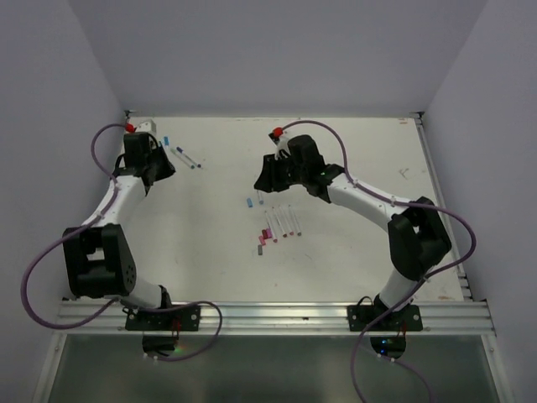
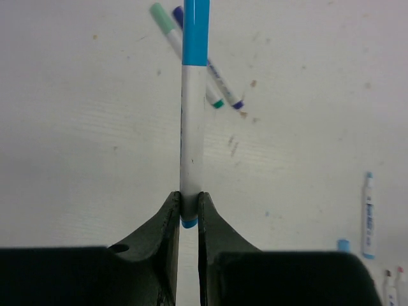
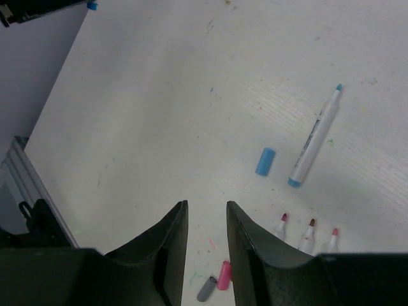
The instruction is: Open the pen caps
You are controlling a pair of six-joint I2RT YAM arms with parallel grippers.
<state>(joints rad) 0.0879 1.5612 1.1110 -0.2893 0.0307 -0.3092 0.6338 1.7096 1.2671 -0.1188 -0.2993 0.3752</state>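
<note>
My left gripper [image 2: 189, 201] is shut on the lower end of a white pen barrel [image 2: 192, 127] that still wears its cyan cap [image 2: 196, 32]; in the top view this gripper [image 1: 159, 155] is at the far left of the table. My right gripper [image 3: 207, 210] is open and empty above the table centre [image 1: 262, 180]. A loose blue cap [image 3: 266, 160] lies beside an uncapped blue pen [image 3: 314, 137]. A pink cap [image 3: 224, 275] and a grey cap [image 3: 206, 289] lie just below the right fingers. Uncapped pens [image 1: 283, 222] lie in a row.
Two capped pens, one green [image 2: 167, 25] and one dark blue [image 2: 224, 86], lie side by side on the table just beyond the held pen, also in the top view [image 1: 186, 157]. Walls close the back and sides. An aluminium rail [image 1: 277, 315] runs along the near edge.
</note>
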